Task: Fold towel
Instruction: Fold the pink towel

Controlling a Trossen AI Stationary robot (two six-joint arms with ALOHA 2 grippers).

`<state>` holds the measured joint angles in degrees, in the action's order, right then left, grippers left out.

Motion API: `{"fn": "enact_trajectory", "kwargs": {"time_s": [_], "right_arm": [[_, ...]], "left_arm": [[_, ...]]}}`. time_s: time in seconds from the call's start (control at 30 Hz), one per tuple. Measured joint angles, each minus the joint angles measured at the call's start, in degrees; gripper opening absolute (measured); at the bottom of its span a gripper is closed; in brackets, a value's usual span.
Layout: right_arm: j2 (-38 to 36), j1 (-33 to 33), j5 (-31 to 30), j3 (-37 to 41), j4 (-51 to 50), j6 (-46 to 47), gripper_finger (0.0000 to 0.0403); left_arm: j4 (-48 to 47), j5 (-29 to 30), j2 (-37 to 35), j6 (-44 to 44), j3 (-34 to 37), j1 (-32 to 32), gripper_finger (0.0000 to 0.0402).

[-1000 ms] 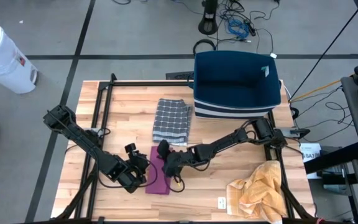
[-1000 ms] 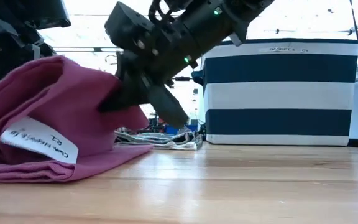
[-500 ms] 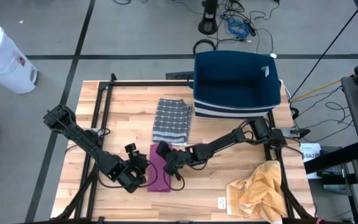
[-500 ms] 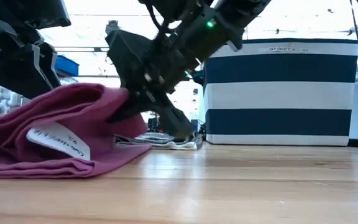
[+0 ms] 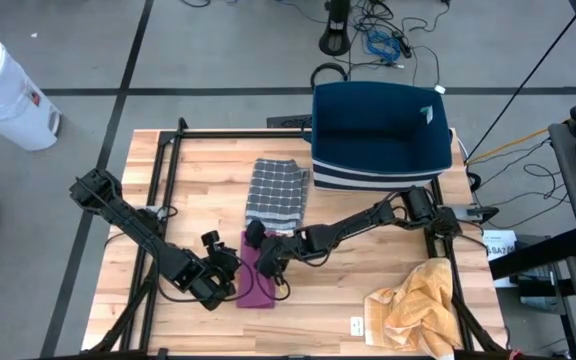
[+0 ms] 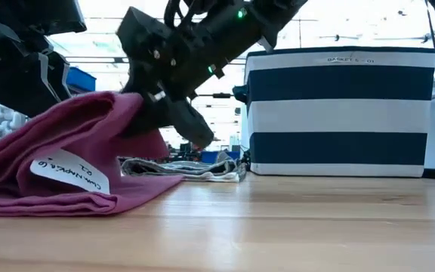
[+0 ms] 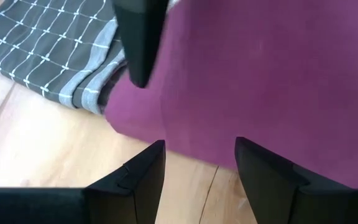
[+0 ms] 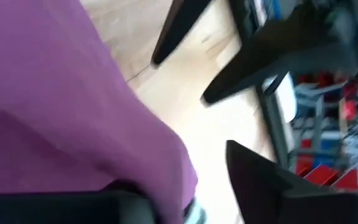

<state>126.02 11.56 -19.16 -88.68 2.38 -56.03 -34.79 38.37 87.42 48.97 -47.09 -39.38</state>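
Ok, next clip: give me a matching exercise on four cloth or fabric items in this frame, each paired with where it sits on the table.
Items:
1. purple towel
2. grey checked towel
3. yellow towel
4. navy striped basket

Places:
A. crumpled at the table's near right corner
B. at the far edge of the table, right of centre
C. folded flat, just left of the basket
D. between the two pincers, near the front

Pairs: 1-D, 2-C, 3-A, 4-B

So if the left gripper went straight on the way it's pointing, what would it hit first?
Most likely the purple towel: in its wrist view the left gripper, jaws open, faces the towel's near edge just ahead. The checked cloth lies off to one side. Depth is a judgement.
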Motion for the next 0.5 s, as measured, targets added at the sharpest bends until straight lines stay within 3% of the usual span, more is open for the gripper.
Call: {"fn": "enact_trajectory", "kwargs": {"time_s": [0.2, 0.5], "right_arm": [[0.0, -2.0, -3.6, 0.0, -9.4, 7.5, 0.0206], [-0.2, -2.5, -8.6, 0.0, -22.7, 16.8, 0.0211]], "left_arm": [[0.0, -0.2, 0.0, 0.0, 0.0, 0.0, 0.0202], [0.0, -0.2, 0.0, 0.0, 0.0, 0.0, 0.0202]]}}
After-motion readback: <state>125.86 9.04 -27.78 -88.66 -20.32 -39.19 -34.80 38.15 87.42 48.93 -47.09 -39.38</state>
